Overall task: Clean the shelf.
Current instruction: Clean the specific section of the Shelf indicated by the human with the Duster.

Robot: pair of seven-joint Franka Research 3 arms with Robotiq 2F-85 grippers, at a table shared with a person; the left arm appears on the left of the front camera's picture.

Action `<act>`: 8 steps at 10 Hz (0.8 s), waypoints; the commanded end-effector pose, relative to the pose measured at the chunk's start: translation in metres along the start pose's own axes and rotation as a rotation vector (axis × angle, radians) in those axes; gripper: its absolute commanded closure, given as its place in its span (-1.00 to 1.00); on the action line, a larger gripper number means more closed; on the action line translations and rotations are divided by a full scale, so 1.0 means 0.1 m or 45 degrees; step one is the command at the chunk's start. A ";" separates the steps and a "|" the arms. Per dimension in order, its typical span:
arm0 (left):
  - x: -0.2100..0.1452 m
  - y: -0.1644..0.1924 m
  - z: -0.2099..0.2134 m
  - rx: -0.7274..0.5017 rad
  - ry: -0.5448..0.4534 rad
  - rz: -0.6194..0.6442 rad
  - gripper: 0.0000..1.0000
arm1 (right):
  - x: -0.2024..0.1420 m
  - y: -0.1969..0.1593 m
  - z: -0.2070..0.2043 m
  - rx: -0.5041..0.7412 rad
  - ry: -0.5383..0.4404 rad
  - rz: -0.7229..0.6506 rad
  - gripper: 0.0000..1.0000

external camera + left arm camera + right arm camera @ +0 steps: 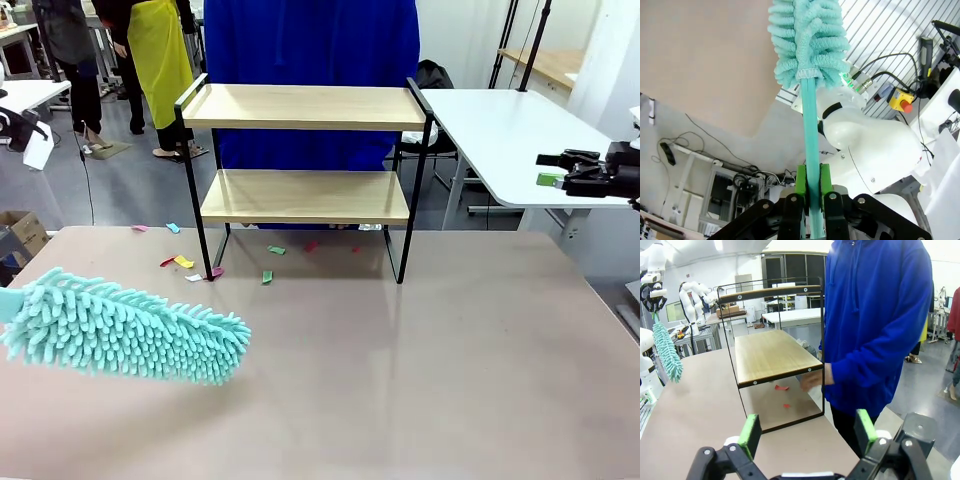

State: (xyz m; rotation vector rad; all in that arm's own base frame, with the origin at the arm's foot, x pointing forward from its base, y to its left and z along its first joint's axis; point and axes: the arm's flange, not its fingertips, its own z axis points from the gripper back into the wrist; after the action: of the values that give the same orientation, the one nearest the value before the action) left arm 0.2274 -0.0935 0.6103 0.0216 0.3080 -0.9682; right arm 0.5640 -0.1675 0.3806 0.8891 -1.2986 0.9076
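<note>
Right, shelf [305, 150] on the bench [420, 380] looks light, stiff, likely to skid; steady it by the frame [193, 180]. Left claw [812, 176] clenched on the handle [810, 125] of the soft duster [120, 325], short of the shelf; right claw [807, 432] released.

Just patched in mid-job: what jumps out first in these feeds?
The fluffy teal duster, low at the front view's left, its handle clamped in the left gripper. Beyond it the two-tier shelf stands on the table, coloured scraps littered around its feet, and a person in blue stands close behind.
</note>
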 end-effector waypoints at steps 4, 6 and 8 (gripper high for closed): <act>-0.02 -0.01 -0.01 -0.011 -0.009 -0.002 0.74 | 0.04 0.01 -0.01 -0.003 0.014 -0.008 -1.00; -0.02 -0.01 -0.01 -0.011 -0.009 -0.002 0.74 | 0.04 0.01 -0.01 -0.003 0.014 -0.008 -1.00; -0.02 -0.01 -0.01 -0.011 -0.009 -0.002 0.74 | 0.04 0.01 -0.01 -0.003 0.014 -0.008 -1.00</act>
State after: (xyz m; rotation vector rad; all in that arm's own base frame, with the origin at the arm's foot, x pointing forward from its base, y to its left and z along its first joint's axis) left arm 0.2274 -0.0935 0.6102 0.0215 0.3081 -0.9682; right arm 0.5640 -0.1675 0.3806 0.8890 -1.2986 0.9076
